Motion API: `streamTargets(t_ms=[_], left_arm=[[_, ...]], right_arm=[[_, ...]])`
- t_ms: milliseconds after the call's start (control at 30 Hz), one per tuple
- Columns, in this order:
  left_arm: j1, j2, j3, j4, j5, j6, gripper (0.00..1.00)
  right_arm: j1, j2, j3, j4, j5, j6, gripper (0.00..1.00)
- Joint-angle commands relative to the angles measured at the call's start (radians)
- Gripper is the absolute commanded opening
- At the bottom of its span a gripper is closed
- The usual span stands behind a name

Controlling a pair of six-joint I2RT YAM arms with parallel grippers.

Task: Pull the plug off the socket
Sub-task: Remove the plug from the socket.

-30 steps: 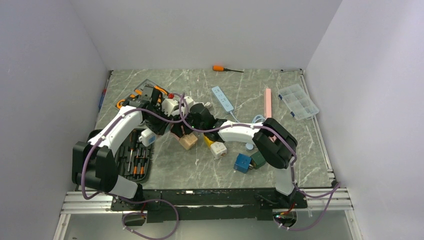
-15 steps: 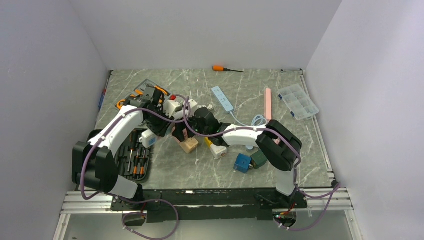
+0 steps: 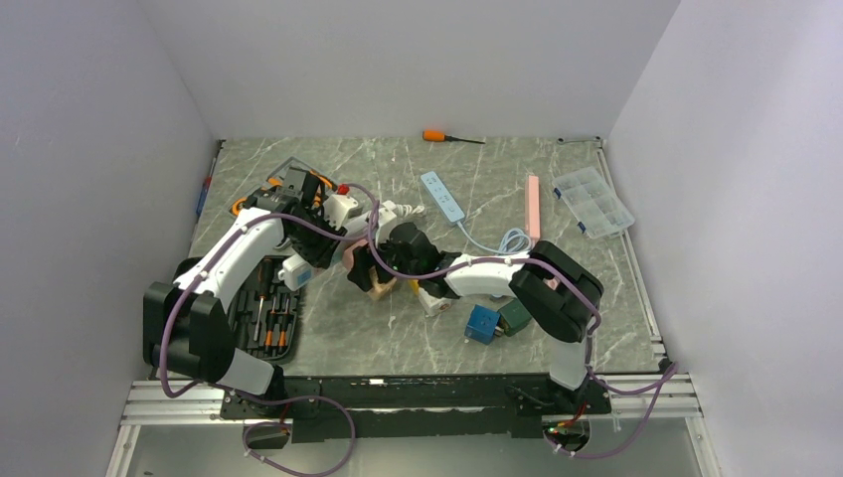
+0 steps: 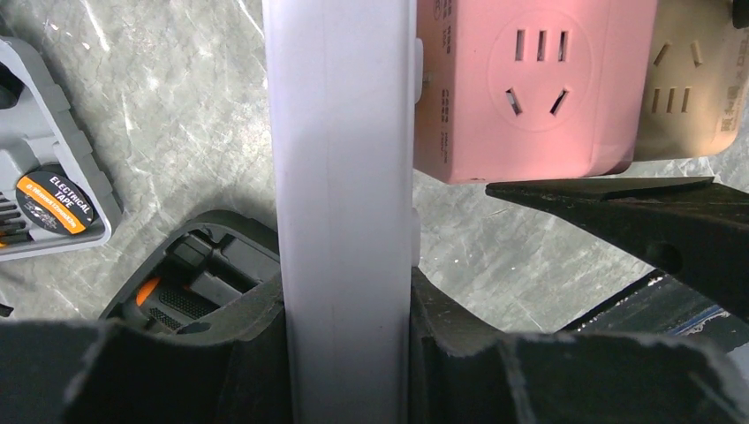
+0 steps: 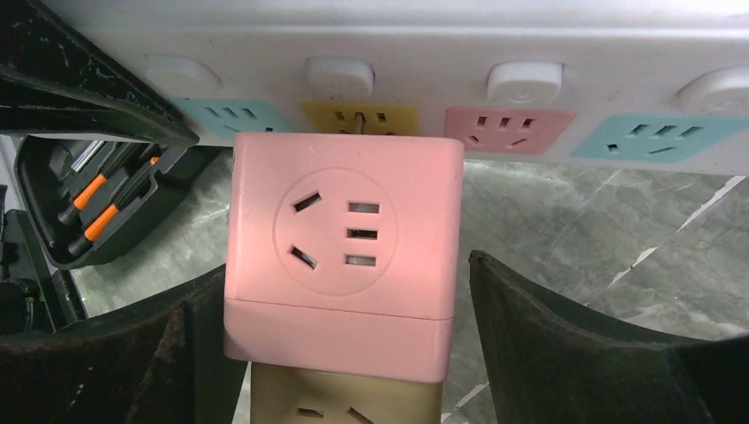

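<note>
My left gripper (image 3: 314, 244) is shut on a white power strip (image 3: 342, 208); in the left wrist view the strip (image 4: 344, 177) runs straight through the closed jaws of the left gripper (image 4: 346, 300). A pink cube plug (image 5: 344, 230) sits at the strip's (image 5: 442, 44) yellow socket, a metal prong showing in the thin gap. A tan cube (image 5: 344, 397) is stacked behind it. My right gripper (image 5: 349, 274) straddles the pink cube: the left finger (image 5: 132, 353) touches it, and the right finger (image 5: 548, 336) stands a sliver off. In the top view the pink cube (image 3: 356, 260) and tan cube (image 3: 379, 287) lie beside my right gripper (image 3: 386, 266).
An open black tool case (image 3: 266, 313) with screwdrivers lies left. A white cube (image 3: 433, 296), blue cube (image 3: 483, 323) and green cube (image 3: 514, 316) sit near front. A blue-white strip (image 3: 442, 196), pink strip (image 3: 533, 204), clear organiser (image 3: 592, 202) and orange screwdriver (image 3: 437, 136) lie behind.
My right wrist has drawn nearer to the front edge, along the cubes. The tan cube has shifted slightly nearer. The left gripper still holds the strip in about the same place.
</note>
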Motion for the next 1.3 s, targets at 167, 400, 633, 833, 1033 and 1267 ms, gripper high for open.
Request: streamTargets(t_ms=[167,400,633,833,1033,1267], left_arm=[[0.001,-0.039,0.07,0.08,0.128,-0.02,0.0],[0.002,-0.036,0.072,0.078,0.128,-0.019,0.0],[0.003,-0.028,0.068,0.094,0.091,-0.027,0.0],[0.003,-0.011,0.064,0.128,0.004,-0.045,0.0],[0.003,0.018,0.03,0.198,-0.206,-0.035,0.0],[0.004,0.059,0.028,0.221,-0.27,-0.036,0.0]], right_arm=[[0.009,-0.023,0.08,0.021,0.032,-0.031,0.85],[0.009,-0.001,0.113,0.008,0.023,-0.051,0.81],[0.008,-0.001,0.101,-0.022,0.016,-0.039,0.53],[0.009,-0.039,0.053,-0.041,0.033,-0.034,0.34],[0.011,-0.111,-0.035,-0.041,0.028,-0.018,0.32],[0.026,-0.215,-0.13,-0.068,0.012,-0.015,0.32]])
